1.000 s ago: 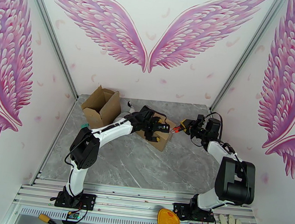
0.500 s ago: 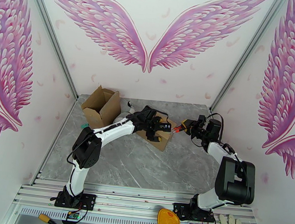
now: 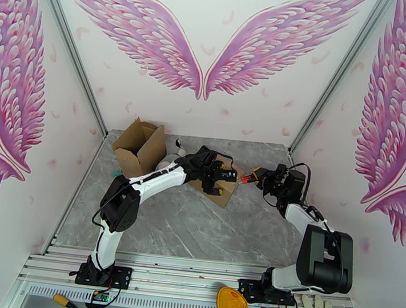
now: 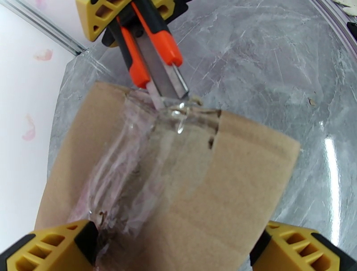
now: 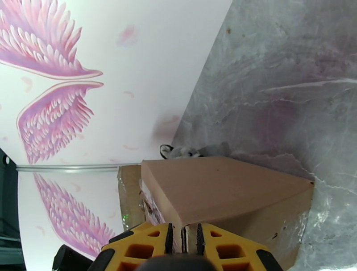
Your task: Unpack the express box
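Overhead rear view, two close wrist views, shared box (image 3: 223, 185)

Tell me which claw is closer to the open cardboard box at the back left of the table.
Left. The left claw sits over the taped box mid-table, just right of the open cardboard box. The right claw, holding the orange utility knife, is farther right, beyond the taped box.

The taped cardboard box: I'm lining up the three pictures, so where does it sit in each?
Top external: taped cardboard box mid-table, under the left gripper.
Left wrist: it spans the lower middle, the utility knife at its taped top edge.
Right wrist: lower centre, above the right gripper.
Shared landmark: the grey marble table.
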Controlling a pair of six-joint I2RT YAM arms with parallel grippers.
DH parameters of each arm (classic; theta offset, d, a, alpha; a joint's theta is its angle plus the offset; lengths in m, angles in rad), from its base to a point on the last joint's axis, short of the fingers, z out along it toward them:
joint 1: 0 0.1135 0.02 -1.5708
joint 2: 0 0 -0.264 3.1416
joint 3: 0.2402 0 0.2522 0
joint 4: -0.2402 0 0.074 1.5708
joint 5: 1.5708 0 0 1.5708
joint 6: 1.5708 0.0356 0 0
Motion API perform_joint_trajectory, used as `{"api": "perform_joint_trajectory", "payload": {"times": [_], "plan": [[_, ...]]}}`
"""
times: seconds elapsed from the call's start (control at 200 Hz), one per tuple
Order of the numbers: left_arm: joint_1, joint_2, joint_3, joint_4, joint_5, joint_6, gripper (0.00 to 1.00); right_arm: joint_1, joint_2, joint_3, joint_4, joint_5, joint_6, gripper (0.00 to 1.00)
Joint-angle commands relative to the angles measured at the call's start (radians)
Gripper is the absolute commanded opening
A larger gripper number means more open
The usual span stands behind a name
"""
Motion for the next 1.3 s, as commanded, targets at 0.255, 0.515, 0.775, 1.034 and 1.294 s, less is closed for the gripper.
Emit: {"api": "perform_joint_trajectory", "payload": {"times": [0.255, 0.515, 0.775, 1.034, 1.294], "plan": [[-0.005, 0.038, 0.056, 0.121, -0.041, -0.019, 0.92, 0.034, -0.024, -0.074, -0.146, -0.028, -0.033, 0.00], [-0.005, 0.018, 0.039, 0.113, -0.018, 0.018, 0.92, 0.034, 0.028, 0.046, -0.227, -0.102, -0.117, 0.00], [0.007, 0.033, 0.049, 0.152, -0.070, -0.059, 0.92, 0.041, -0.025, -0.014, -0.190, -0.063, -0.060, 0.00], [0.012, 0.021, 0.034, 0.153, -0.059, -0.064, 0.91, 0.063, -0.098, -0.091, -0.176, 0.002, -0.044, 0.00], [0.011, 0.004, 0.018, 0.166, -0.055, -0.050, 0.92, 0.064, 0.001, -0.004, -0.153, -0.059, -0.062, 0.00]]}}
